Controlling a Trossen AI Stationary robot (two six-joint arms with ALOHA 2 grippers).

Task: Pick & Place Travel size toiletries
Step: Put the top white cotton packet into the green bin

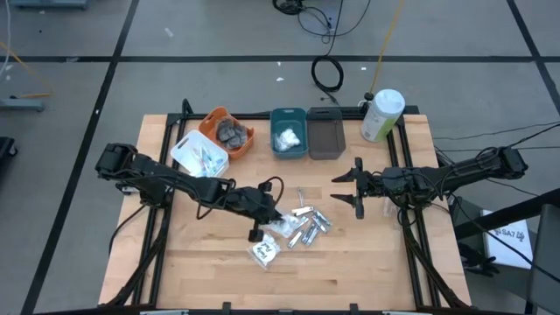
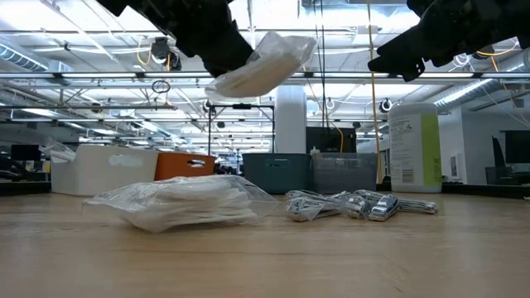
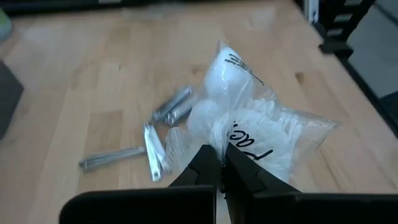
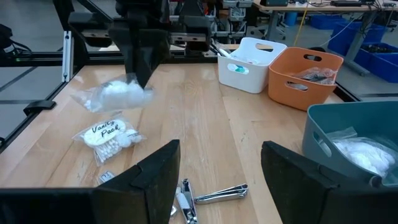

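Four bins (image 1: 307,131) are standing along the table's (image 1: 201,271) far edge. The left gripper (image 2: 217,51) is clamping a white clear-wrapped packet (image 2: 263,64) above the tabletop; a second packet (image 2: 186,201) and silver nail clippers (image 2: 364,204) are lying below. The right gripper (image 1: 357,189) is hanging open nearby.

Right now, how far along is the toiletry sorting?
Partly done: the orange bin, white bin and teal bin already hold items; the grey bin is empty. In hand: the left gripper is shut on a clear-wrapped packet, lifted off the table. Left: another packet and the silver pieces. The right gripper waits open.
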